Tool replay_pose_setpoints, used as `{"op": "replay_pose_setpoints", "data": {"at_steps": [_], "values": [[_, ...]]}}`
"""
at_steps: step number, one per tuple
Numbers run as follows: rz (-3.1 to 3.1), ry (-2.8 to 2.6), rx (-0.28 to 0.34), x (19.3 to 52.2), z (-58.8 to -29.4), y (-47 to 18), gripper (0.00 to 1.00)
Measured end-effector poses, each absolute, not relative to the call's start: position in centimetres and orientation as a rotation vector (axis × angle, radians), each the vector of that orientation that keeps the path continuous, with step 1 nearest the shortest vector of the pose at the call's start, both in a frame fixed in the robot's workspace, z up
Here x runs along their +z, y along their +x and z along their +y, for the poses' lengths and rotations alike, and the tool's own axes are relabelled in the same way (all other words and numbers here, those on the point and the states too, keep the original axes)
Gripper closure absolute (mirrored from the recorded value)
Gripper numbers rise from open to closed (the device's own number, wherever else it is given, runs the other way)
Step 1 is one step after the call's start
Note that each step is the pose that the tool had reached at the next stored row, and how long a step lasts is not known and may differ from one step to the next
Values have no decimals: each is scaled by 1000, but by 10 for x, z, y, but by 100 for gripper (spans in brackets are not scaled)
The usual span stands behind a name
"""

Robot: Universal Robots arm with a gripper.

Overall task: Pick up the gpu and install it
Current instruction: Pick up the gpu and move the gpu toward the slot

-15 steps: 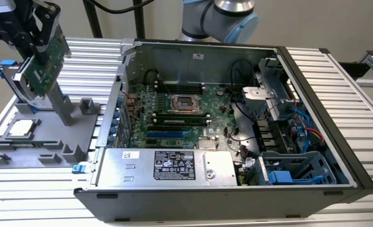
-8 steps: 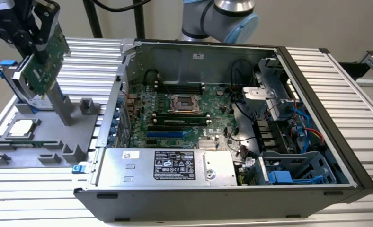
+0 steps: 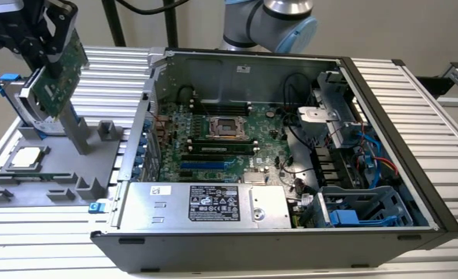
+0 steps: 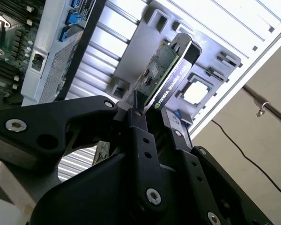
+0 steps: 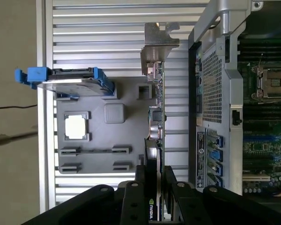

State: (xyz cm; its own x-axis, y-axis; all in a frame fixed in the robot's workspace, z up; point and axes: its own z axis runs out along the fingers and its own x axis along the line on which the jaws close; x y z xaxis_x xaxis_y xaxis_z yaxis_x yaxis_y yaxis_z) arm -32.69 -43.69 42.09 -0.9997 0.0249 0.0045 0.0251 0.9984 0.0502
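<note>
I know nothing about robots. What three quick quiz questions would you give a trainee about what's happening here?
1. True or false: the gripper is shut on the gpu.
2. Where is the gpu? A: held in the air outside the computer case, on the side where the grey tray lies. B: plugged in inside the case. C: lying flat on the tray.
3. Fill in: the hard drive standing on the tray has a ____ frame.

Key: 1 true; 2 A; 3 blue.
</note>
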Motion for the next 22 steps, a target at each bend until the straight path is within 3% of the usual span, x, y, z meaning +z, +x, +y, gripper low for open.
{"op": "replay_pose_setpoints", "data": {"at_steps": [22], "values": [[-3136, -29, -79, 422, -437, -292, 100]]}}
